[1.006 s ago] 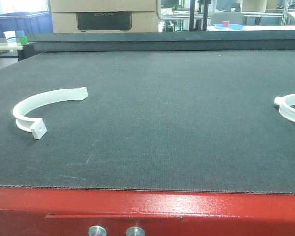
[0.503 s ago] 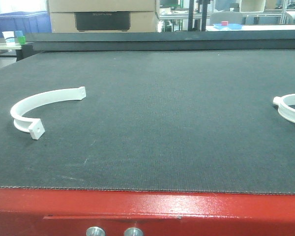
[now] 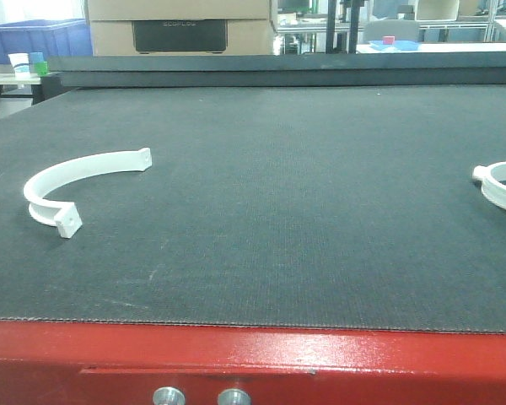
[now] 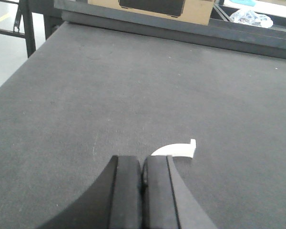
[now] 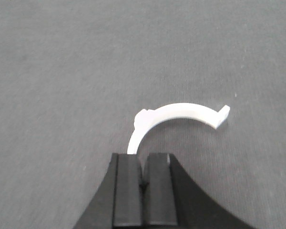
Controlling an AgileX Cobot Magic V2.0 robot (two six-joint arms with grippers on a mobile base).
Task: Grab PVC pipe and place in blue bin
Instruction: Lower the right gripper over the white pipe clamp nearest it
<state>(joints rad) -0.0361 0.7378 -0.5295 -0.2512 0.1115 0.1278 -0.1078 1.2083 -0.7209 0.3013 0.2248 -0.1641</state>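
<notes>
The PVC pipe piece point(image 3: 88, 165) is white on a dark grey woven tabletop point(image 3: 287, 202). The upper-left bin point(image 3: 42, 38) is blue.

left end effector point(image 4: 142, 164), right end effector point(image 5: 143, 162): matte black, flat, rectangular.

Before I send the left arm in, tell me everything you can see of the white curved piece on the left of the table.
The white curved piece is a half-ring of smooth, plastic-looking material with a flat square tab at each end. It lies flat on the dark textured mat, on the left side, its opening facing right and toward the near edge. Only the mat touches it; the left gripper is shut and not on it.
</notes>
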